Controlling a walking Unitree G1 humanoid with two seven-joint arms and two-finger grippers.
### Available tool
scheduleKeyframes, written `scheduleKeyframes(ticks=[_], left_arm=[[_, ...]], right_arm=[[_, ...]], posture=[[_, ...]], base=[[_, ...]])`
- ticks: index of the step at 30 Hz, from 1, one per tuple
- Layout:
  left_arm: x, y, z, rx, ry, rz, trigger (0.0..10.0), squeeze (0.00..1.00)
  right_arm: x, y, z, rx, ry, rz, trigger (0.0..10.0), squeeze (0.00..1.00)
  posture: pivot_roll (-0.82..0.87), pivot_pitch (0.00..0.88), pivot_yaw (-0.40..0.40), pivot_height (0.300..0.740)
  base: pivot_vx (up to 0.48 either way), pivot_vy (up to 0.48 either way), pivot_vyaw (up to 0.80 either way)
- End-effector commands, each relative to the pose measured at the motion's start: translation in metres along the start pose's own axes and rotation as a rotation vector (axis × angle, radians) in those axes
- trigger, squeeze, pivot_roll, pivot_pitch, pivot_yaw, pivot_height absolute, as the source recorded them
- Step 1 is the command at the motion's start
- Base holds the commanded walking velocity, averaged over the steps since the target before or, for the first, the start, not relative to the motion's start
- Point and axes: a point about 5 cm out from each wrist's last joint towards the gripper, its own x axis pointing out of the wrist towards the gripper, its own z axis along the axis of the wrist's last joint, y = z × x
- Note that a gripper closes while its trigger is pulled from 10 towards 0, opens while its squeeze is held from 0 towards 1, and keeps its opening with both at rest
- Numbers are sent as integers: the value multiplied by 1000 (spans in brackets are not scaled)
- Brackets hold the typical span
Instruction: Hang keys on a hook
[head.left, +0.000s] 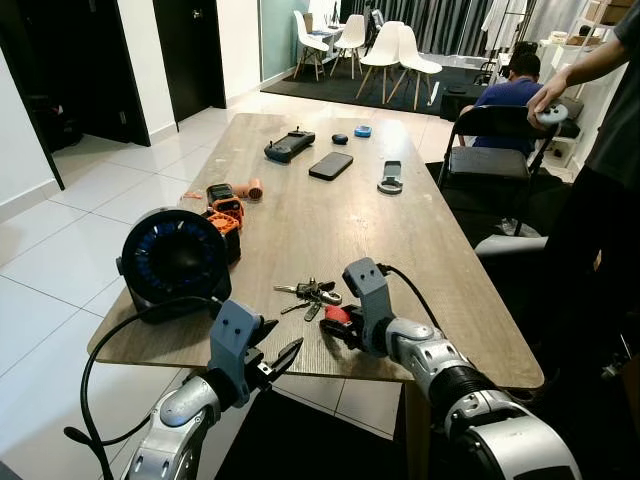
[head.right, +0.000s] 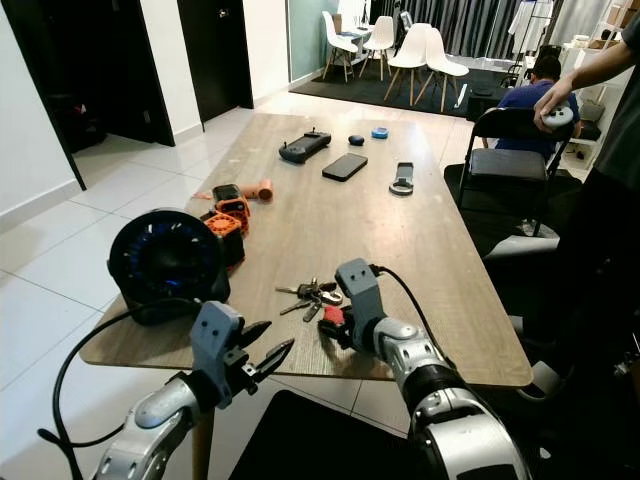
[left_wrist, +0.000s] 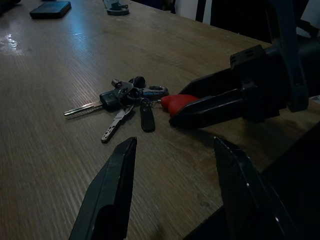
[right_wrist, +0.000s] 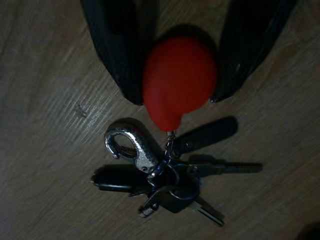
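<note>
A bunch of keys (head.left: 309, 294) lies on the wooden surface (head.left: 330, 215) near its near edge, fanned out with a silver clip and a red fob (right_wrist: 179, 80) at its right end. The right gripper (head.left: 335, 322) rests low on the surface just right of the bunch, its jaws clamped on the red fob; the right wrist view shows the two black fingers (right_wrist: 118, 55) pressed against either side of it, with the clip and keys trailing beyond the fingertips. The left gripper (head.left: 272, 362) hovers off the near edge of the surface, jaws apart and holding nothing; in the left wrist view the keys lie beyond its spread fingers (left_wrist: 111, 192), well apart from them.

The head views take in more: a round black fan (head.left: 174, 258) at the near left, orange tools (head.left: 226, 205) beside it, a phone (head.left: 331, 165) and a black controller (head.left: 289, 146) farther off, and a person (head.left: 600, 190) standing at the right. No writing can be read.
</note>
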Motion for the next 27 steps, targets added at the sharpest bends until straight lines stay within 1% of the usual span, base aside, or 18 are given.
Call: scheduleKeyframes(ticks=[1, 3, 11, 12, 14, 15, 16, 17, 18, 19, 21, 25, 26, 27], left_arm=[[0, -5, -3, -24, 3, -8, 10000, 0], [0, -5, -2, -18, -5, 3, 10000, 0], [1, -3, -1, -23, -14, 22, 10000, 0], [1, -4, -1, -22, -15, 22, 10000, 0], [1, -4, -1, -22, -15, 22, 10000, 0], [1, -4, -1, -22, -15, 22, 10000, 0], [1, -4, -1, -22, -15, 22, 10000, 0], [2, -4, -1, -22, -15, 22, 10000, 0], [2, -4, -1, -22, -15, 22, 10000, 0], [2, -4, -1, -22, -15, 22, 10000, 0], [2, -4, -1, -19, -13, 21, 10000, 0], [2, -4, -1, -18, -13, 22, 10000, 0], [2, -3, -1, -18, -13, 23, 10000, 0], [3, -3, -1, -18, -14, 23, 10000, 0]], right_arm=[[-2, 6, -49, 27, 201, 11, 10000, 0], [-3, 5, -51, 0, 214, 7, 10000, 0], [-5, 3, -52, -5, 213, -2, 10000, 0], [-5, 2, -52, 2, 212, -4, 2980, 0], [-5, 2, -52, 7, 211, -6, 2980, 0], [-5, 2, -53, 11, 211, -6, 0, 0], [-5, 2, -53, 11, 211, -6, 0, 0], [-5, 2, -53, 7, 214, -4, 2980, 0], [-5, 2, -53, 7, 214, -4, 2980, 0], [-6, 2, -54, -7, 220, -6, 10000, 0], [-6, 2, -55, -17, 225, -9, 10000, 0], [-6, 2, -54, -8, 221, -8, 10000, 0], [-6, 2, -54, -1, 217, -7, 8118, 0], [-6, 2, -54, 5, 214, -6, 8118, 0]], posture=[[58, 181, -17, 740], [59, 180, -17, 740], [58, 179, -16, 740], [58, 178, -16, 740], [58, 178, -16, 740], [58, 178, -16, 740], [58, 178, -16, 740], [58, 177, -16, 740], [58, 177, -16, 740], [58, 177, -14, 740], [58, 177, -14, 740], [59, 177, -14, 740], [59, 176, -14, 740], [59, 176, -14, 740]], base=[[0, 0, 0], [0, 0, 0], [0, 0, 0], [0, 0, 0], [0, 0, 0], [0, 0, 0], [0, 0, 0], [0, 0, 0], [0, 0, 0], [0, 0, 0], [0, 0, 0], [0, 0, 0], [0, 0, 0], [0, 0, 0]])
